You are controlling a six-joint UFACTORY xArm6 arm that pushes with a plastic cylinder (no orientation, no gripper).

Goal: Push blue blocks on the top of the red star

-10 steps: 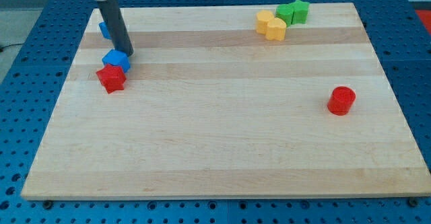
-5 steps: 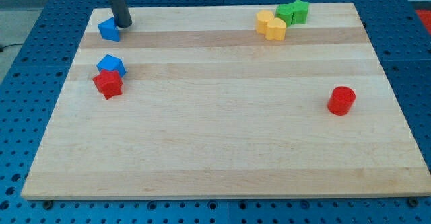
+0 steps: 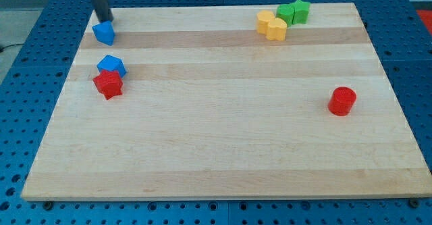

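Note:
A red star (image 3: 108, 84) lies at the left of the wooden board (image 3: 223, 137). A blue block (image 3: 111, 66) touches its upper edge. A second blue block (image 3: 104, 32) lies near the board's top left corner, well above the first. My tip (image 3: 105, 20) is at the top edge of that second blue block, just above it and close to or touching it.
Two yellow blocks (image 3: 271, 25) and two green blocks (image 3: 293, 12) cluster at the top right. A red cylinder (image 3: 342, 101) stands at the right. The board's top edge is just above my tip.
My tip left the blue block beside the red star, moved up to the right of the top blue block, then shifted left to sit above it. The top blue block slid slightly down-left.

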